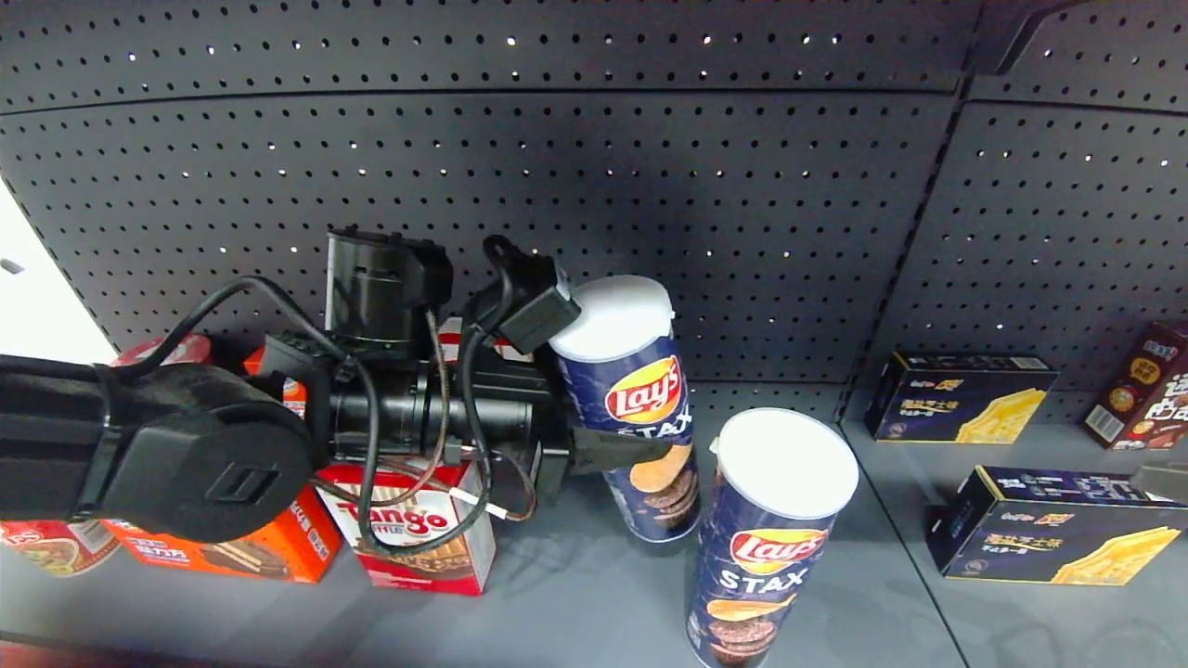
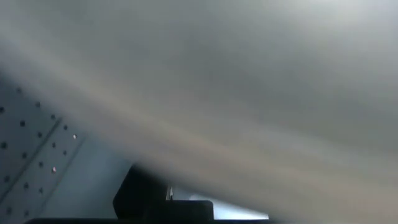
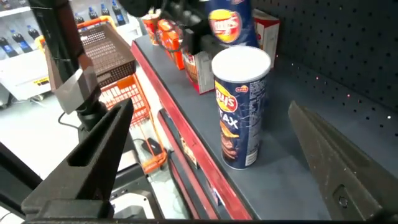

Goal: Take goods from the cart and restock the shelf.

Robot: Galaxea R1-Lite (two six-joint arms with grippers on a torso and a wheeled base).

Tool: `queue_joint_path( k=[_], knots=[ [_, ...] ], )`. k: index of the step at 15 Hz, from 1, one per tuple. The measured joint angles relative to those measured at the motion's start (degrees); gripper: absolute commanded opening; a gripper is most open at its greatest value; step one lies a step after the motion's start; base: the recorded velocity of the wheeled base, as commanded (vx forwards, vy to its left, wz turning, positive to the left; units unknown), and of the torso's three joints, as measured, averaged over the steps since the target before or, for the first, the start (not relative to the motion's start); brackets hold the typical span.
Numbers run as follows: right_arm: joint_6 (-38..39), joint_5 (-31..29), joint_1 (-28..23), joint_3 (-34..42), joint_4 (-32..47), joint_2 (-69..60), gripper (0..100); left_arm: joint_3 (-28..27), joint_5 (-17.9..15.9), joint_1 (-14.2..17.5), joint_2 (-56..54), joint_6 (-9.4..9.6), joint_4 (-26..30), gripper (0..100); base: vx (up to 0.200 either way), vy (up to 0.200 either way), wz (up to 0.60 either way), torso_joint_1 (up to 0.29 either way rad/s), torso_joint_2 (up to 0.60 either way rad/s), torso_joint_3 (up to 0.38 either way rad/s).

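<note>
The left pincer (image 1: 624, 451) is closed around the middle of a tall crisp can (image 1: 627, 376). One dark finger crosses the front of the tube just under its printed emblem. The can is a dark blue cylinder with a flat white lid, a red-and-yellow emblem and pictures of crisps and dark biscuits low on its side. It leans a little. Its base is at the shelf (image 1: 575, 603), but I cannot tell whether it rests there. In the left wrist view a pale blurred surface lies right against the camera, with a strip of pegboard (image 2: 28, 146) beside it.

A second crisp can (image 1: 784, 520) of the same design stands upright on the shelf. It is just beside the held one, on the far side from the left pincer's arm and nearer the shelf's front edge. The two cans are close, and I cannot tell if they touch.

The right pincer (image 3: 211, 112) is spread wide and holds nothing. The second crisp can (image 3: 239, 106) stands beyond its two dark fingers, in line with the gap. Past that fingers' outer side, off the shelf, sits an orange wire cart (image 3: 109, 62).

Behind the left pincer's wrist are a red-and-white wafer box (image 1: 422, 543) and an orange biscuit box (image 1: 255, 547). Well beyond the cans lie two dark blue boxes (image 1: 965, 399).
</note>
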Motion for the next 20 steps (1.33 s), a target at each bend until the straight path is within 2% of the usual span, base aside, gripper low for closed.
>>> queue_joint_path(
  k=[3, 4, 5, 7, 8, 11, 15, 17, 20],
  knots=[
    [0.1, 0.0, 0.0, 1.0, 0.0, -0.2, 100, -6.1, 0.2, 1.1, 1.8, 0.24, 10.2, 0, 0.0, 0.0, 0.0, 0.0, 0.0, 0.0],
    [0.1, 0.0, 0.1, 1.4, 0.0, -0.3, 100, -8.7, 0.2, 1.9, 2.1, 1.12, 13.2, 0, 0.0, 0.0, 0.0, 0.0, 0.0, 0.0],
    [0.4, 0.0, 0.1, 1.6, -0.1, -0.4, 100, -11.1, 0.3, 2.8, 2.7, 2.94, 15.9, 0, 0.0, 0.0, 0.0, 0.0, 0.0, 0.0],
    [0.9, 0.0, 0.1, 2.0, -0.8, -0.6, 100, -15.1, 0.3, 4.3, 4.3, 8.57, 22.4, 0, 0.0, 0.0, 0.0, 0.0, 0.0, 0.0],
    [0.9, 0.0, 0.0, 2.3, -0.9, -0.6, 100, -16.4, 0.4, 4.8, 5.2, 9.73, 22.8, 0, 0.0, 0.0, 0.0, 0.0, 0.0, 0.0],
    [1.0, 0.0, 0.0, 2.7, -0.9, -1.0, 100, -20.2, 3.1, 4.7, 6.8, 9.95, 23.8, 0, 0.0, 0.0, 0.0, 0.0, 0.0, 0.0],
    [0.9, 0.1, 0.0, 3.2, -1.0, -1.2, 100, -27.1, 3.5, 3.5, 8.4, 10.48, 30.2, 0, 0.0, 0.0, 0.0, 0.0, 0.0, 0.0],
    [0.9, 0.1, 0.0, 3.2, -1.0, -1.2, 100, -29.9, 3.5, 2.7, 9.7, 10.84, 30.7, 0, 0.0, 0.0, 0.0, 0.0, 0.0, 0.0],
    [0.9, 0.1, 0.1, 3.2, -0.9, -1.2, 100, -31.3, 3.5, 1.9, 11.6, 10.9, 30.8, 0, 0.0, 0.0, 0.0, 0.0, 0.0, 0.0]
  ],
)
